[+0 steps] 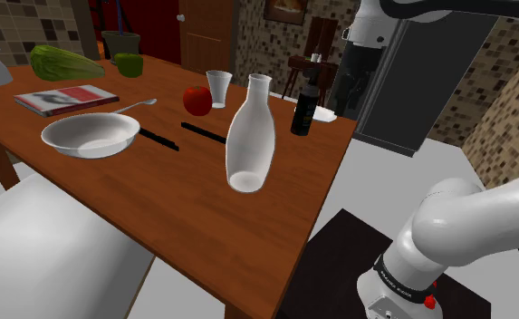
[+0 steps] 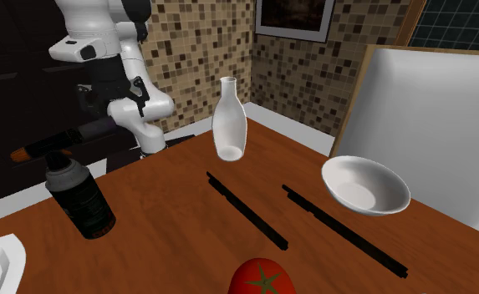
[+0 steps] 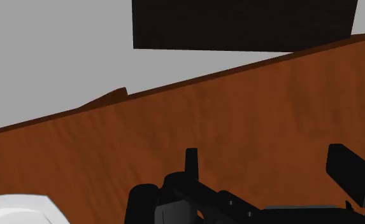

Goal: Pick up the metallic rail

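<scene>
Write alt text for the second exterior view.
Two thin black rails lie parallel on a brown table, between a white bowl and a dark bottle. A white carafe stands behind them, a tomato in front, the robot arm beyond.

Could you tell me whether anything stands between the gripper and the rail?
Nothing covers the dark rail or its twin. The dark bottle and white vase stand nearer the gripper, so a high approach looks safest.

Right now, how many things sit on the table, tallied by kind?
Produce (lettuce, pepper, tomato): 3
Vessels (bowl, cup, carafe, bottle): 4
Black rails: 2
Spoon: 1
Book: 1
White dish: 1
White domed item: 1
Total: 13
</scene>
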Controlling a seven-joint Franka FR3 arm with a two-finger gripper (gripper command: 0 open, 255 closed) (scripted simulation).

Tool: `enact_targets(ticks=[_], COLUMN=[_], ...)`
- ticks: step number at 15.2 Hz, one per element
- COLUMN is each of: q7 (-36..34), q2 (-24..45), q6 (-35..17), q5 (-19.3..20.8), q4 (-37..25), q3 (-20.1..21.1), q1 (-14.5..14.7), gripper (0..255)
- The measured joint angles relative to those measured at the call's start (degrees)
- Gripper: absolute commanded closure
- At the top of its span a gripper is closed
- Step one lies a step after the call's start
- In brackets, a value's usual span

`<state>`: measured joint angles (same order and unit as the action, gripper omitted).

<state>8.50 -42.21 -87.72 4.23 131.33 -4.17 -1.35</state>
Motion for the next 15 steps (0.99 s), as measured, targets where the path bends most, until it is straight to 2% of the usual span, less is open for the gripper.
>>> enact_targets(ticks=[3,7,15], q7=[-0.5,-2.1,-5.6], q2=[2.2,9.2,24.8], q6=[-0.8,-4.6,-9.3], q5=[-0.4,-1.4,-2.4], q4=[-1.0,-3.4,-12.3], q3=[0.8,2.9,7.5], q1=[0.5,2.0,4.8], gripper=[0,0,0])
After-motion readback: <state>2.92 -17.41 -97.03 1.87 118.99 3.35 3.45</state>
